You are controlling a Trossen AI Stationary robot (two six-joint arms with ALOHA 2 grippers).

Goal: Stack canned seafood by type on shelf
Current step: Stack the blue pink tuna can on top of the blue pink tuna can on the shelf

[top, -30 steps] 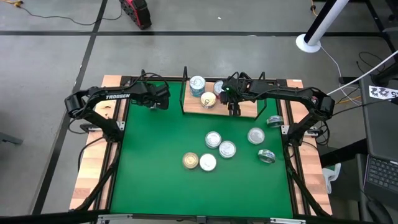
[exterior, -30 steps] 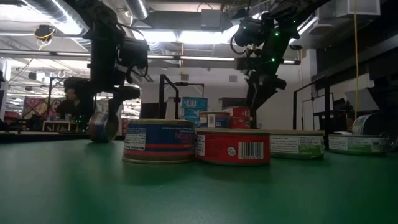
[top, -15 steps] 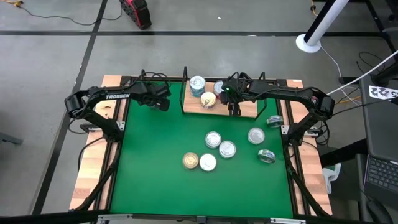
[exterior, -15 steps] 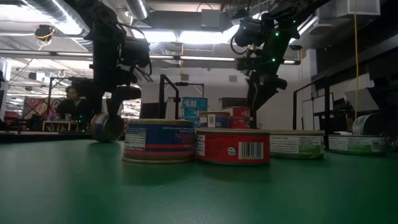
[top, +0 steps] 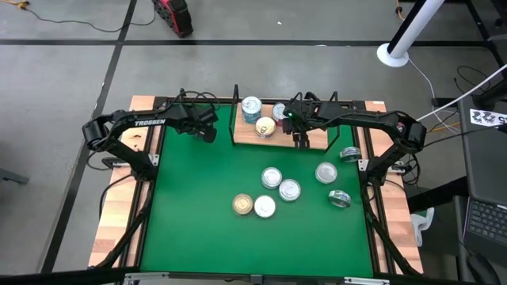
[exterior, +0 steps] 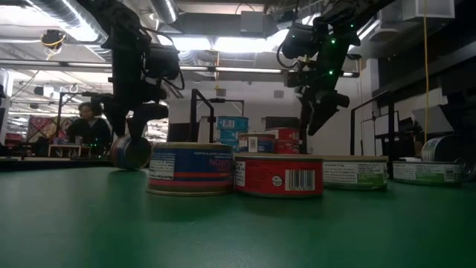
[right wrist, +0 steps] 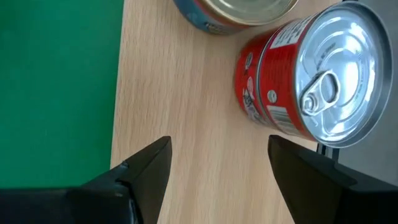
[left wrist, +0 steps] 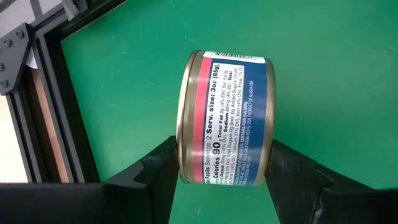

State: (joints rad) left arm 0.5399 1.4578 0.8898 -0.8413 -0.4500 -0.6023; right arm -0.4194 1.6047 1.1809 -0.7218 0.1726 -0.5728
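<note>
Canned seafood lies in three places on the green mat (top: pixel 206 206): loose on the open mat, on the shelf (top: pixel 313 139) at the far edge, and one tin in the left gripper (top: pixel 204 127). That shelf is a light-wood board with thin black rails, and in the high view it carries a stack of teal-blue tins (top: pixel 251 108), a gold-lidded tin (top: pixel 265 127) and a red stack (right wrist: pixel 311 87) of silver-lidded tins with ring pulls. On the open mat five flat tins (top: pixel 272 177) sit grouped near the middle, one of them gold-topped (top: pixel 242 204), with more off to the right side. From table height the nearest are a blue-labelled tin (exterior: pixel 190 168), a red one with a barcode (exterior: pixel 279 175) touching it, and a green-labelled one (exterior: pixel 355 172) just beside that. The left gripper has its two fingers (left wrist: pixel 163 167) pressed against the flat ends of a tin on its side (left wrist: pixel 225 118), low over the mat near the far left corner; its label is blue with a red-pink band and reads "Servings 2, Serv. size: 3oz (85g)" and "Calories 90". The right gripper (right wrist: pixel 214 158) hangs over bare shelf wood beside the red stack, fingers apart and holding nothing. A person (exterior: pixel 88 128) sits in the room behind.
</note>
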